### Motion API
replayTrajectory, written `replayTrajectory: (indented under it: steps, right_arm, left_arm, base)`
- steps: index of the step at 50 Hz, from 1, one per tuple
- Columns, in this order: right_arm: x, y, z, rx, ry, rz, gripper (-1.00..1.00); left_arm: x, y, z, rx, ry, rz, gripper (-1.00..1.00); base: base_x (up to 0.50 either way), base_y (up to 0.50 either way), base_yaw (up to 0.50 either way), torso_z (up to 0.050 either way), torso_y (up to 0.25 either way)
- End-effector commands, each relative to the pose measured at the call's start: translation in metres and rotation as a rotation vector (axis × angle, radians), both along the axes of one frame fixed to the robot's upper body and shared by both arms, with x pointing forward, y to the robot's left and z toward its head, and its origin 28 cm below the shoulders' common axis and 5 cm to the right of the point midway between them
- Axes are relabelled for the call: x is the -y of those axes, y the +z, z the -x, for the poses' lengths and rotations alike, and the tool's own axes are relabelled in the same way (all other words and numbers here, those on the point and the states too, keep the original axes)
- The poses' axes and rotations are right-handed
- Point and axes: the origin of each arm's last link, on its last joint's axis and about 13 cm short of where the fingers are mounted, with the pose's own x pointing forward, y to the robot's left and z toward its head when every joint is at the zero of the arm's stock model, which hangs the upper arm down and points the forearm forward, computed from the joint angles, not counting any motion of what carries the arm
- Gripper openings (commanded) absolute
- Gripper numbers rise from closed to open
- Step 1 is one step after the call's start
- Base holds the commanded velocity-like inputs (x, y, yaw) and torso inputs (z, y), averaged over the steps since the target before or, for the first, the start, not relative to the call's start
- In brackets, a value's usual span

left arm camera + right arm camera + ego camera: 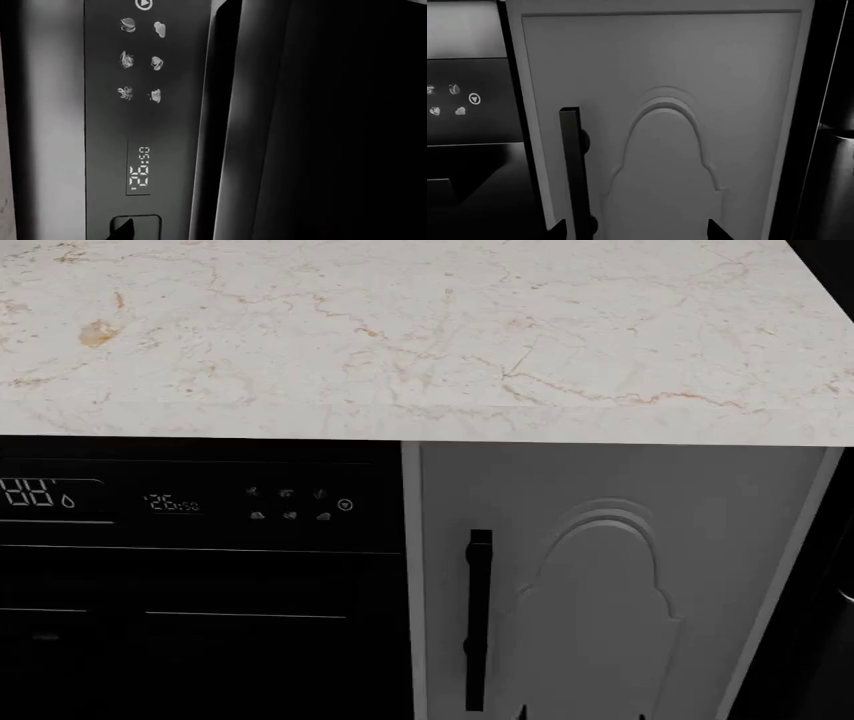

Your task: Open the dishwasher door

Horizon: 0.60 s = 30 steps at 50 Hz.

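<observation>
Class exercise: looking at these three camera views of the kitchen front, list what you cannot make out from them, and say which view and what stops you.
- Dishwasher door, head view: its lower part and left side are cut off by the frame edges.
- Touch icons, left wrist view: too blurred to read their meaning.
- Right gripper, right wrist view: only two dark fingertip points show at the frame's edge.
- Left gripper: just one dark tip visible.
- Cabinet door bottom: cut off in both views.

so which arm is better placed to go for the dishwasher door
Left, probably. Its wrist view sits close on the dishwasher door, with icons and display filling the frame. The right wrist view faces the grey cabinet door and its black handle, with the right gripper tips open before it.
</observation>
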Motion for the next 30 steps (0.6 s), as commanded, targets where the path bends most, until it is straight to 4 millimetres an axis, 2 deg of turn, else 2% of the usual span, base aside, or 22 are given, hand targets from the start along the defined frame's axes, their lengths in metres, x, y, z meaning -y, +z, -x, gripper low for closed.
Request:
replayTrajectory:
  steps: [1, 23, 30]
  right_arm:
    - [0.001, 0.001, 0.0, 0.001, -0.004, 0.001, 1.0]
    - [0.003, 0.001, 0.001, 0.002, -0.013, 0.0, 1.0]
    - [0.003, 0.002, 0.0, 0.003, -0.015, 0.0, 1.0]
  left_arm:
    - [0.006, -0.004, -0.012, 0.006, -0.043, -0.002, 1.0]
    - [0.012, -0.01, -0.032, 0.001, -0.081, -0.021, 1.0]
    - [0.015, -0.017, -0.038, -0.013, -0.095, -0.023, 1.0]
  base:
    - [0.0, 0.0, 0.0, 0.0, 0.0]
    - [0.0, 0.0, 0.0, 0.0, 0.0]
    - [0.0, 0.0, 0.0, 0.0, 0.0]
